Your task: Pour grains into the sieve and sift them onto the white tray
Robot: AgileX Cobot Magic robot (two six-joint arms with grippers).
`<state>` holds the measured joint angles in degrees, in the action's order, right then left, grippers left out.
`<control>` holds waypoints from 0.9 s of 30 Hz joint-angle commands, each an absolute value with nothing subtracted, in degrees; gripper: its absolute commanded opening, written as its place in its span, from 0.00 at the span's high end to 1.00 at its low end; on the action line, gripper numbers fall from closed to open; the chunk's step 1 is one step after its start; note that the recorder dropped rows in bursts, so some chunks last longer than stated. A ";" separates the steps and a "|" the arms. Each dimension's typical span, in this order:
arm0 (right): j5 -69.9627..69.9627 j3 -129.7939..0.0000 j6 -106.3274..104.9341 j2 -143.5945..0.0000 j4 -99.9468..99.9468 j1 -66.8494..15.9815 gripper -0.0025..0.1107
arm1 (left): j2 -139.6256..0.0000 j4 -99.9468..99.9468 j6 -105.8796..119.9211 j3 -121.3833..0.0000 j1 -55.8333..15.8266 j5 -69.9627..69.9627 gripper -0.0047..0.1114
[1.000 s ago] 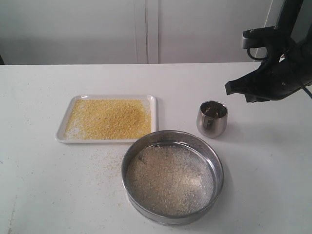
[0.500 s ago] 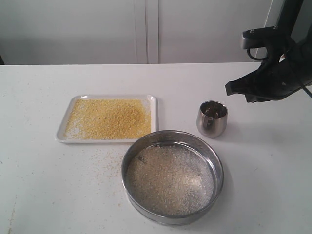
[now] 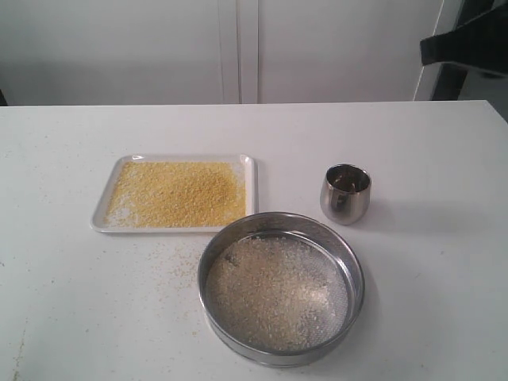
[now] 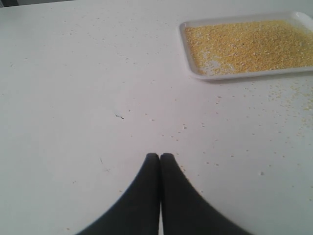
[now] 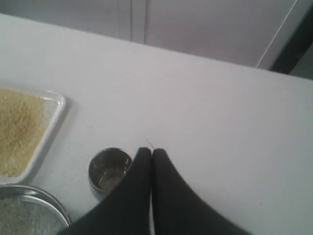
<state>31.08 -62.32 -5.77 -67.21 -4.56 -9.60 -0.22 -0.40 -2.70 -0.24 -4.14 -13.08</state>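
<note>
Mostly golden grains point(image 3: 178, 193) on white tray point(image 3: 251, 186), sieve point(image 3: 279, 357) nearby (left hand point(image 4: 160, 155) closed)

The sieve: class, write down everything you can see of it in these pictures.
The sieve is a wide, round, shallow ring of shiny steel with a fine mesh bottom. It sits flat on the white table, beside a corner of the white tray; whether they touch is unclear. It stands apart from the small steel cup. Pale, coarse grains cover most of its mesh. Nothing grips it.
</note>
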 commanded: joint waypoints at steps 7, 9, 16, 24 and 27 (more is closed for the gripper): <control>15.21 -48.17 -6.34 -48.31 -3.88 -9.13 0.98 | 0.00 -0.84 -2.76 0.00 -4.05 -13.34 0.96; 13.53 -45.27 -6.34 -45.33 -2.57 -9.13 0.98 | 0.00 -0.84 -2.76 0.00 -4.05 -13.34 0.96; 11.82 -36.67 -6.34 -35.80 0.00 -9.13 0.98 | 0.00 -0.84 -2.76 0.00 -4.05 -13.34 0.96; 12.05 -29.00 -5.72 -26.90 0.00 -9.13 0.98 | 0.00 -0.84 -2.76 0.00 -4.05 -13.34 0.96; 12.49 -26.11 -4.96 -23.01 0.00 -9.13 0.98 | 0.00 -0.84 -2.76 0.00 -4.05 -13.34 0.96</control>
<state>12.67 -28.35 -5.64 -26.05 -0.48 -9.60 -0.22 -0.40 -2.70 -0.24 -4.14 -13.08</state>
